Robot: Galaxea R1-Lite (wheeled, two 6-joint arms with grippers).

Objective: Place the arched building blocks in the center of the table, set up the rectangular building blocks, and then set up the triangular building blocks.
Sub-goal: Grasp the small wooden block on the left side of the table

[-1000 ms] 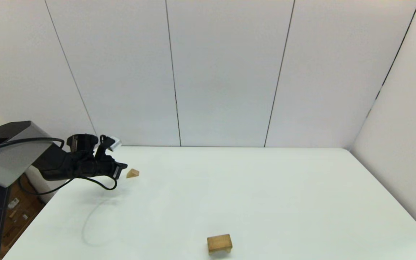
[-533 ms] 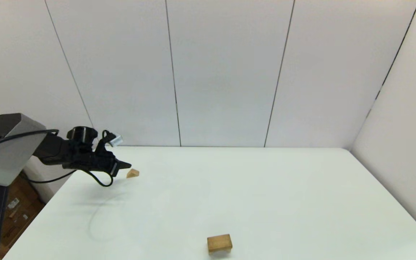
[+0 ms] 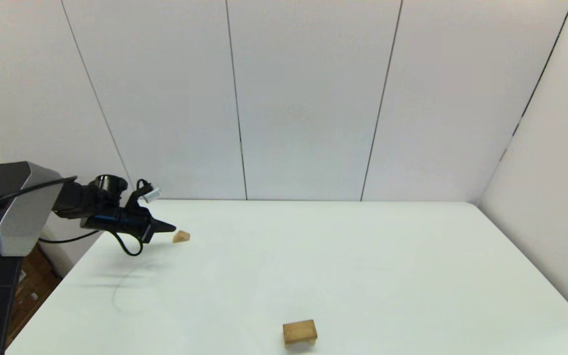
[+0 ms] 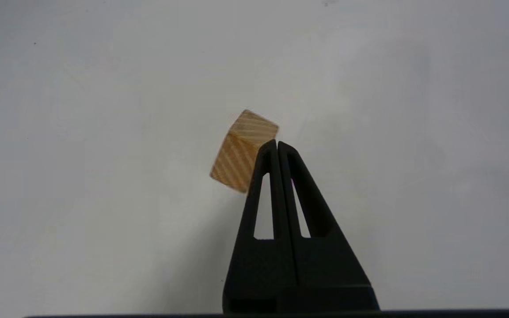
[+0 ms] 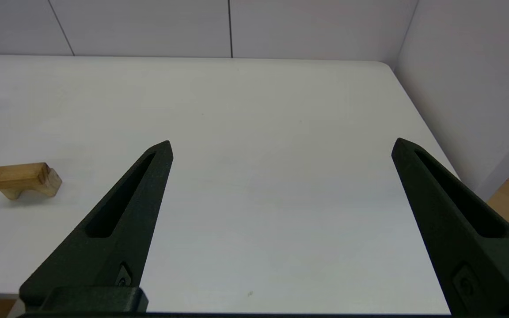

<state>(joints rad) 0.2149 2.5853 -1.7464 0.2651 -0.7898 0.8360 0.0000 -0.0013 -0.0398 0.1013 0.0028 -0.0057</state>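
The left gripper (image 3: 170, 227) hovers over the far left part of the white tabletop (image 3: 343, 266), its jaws pressed together on nothing, tips just beside the triangular block (image 3: 181, 237), which lies on the surface. The arched block (image 3: 300, 332) stands on its two legs near the front edge, around the middle. The right gripper (image 5: 281, 148) is parked high at the near right, jaws spread wide.
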